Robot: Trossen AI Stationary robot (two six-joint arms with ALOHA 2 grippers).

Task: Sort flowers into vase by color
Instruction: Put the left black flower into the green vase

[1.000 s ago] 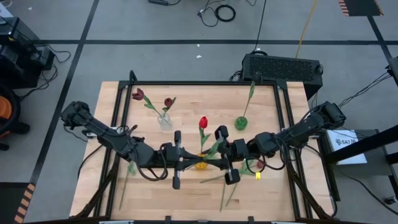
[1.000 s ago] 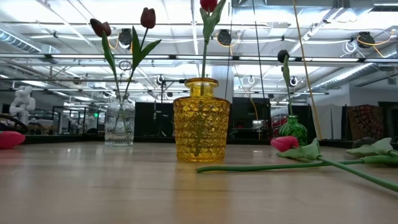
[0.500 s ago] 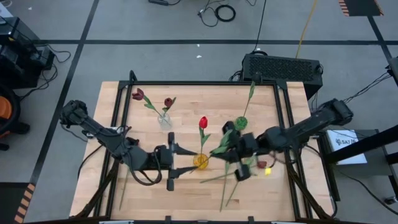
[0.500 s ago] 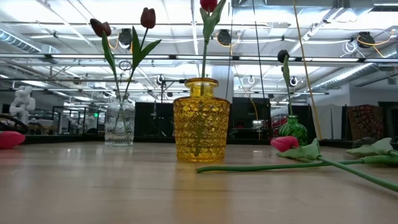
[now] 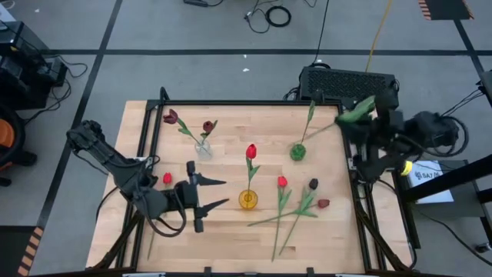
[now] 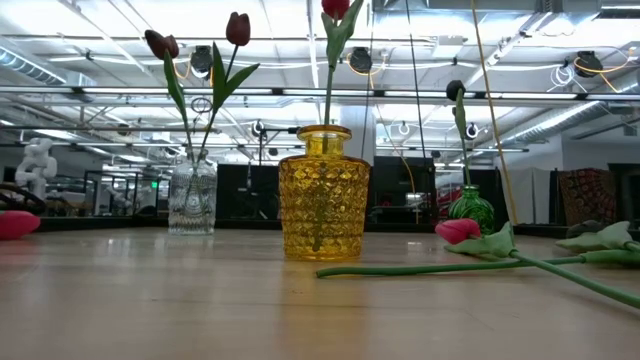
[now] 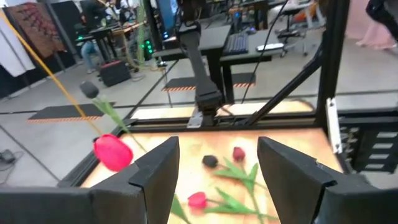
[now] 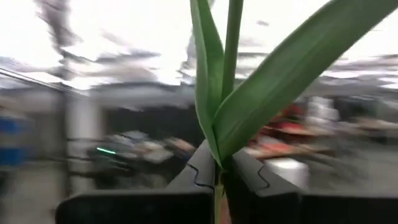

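Right gripper (image 8: 219, 174), clamped on a flower stem (image 8: 231, 37), has lifted clear, well right of the yellow vase (image 5: 247, 200); left gripper (image 5: 209, 194) just opened beside it, red tulip (image 5: 250, 151) already standing in the vase.

Textured yellow glass vase (image 6: 323, 193), wooden table (image 5: 231, 123)
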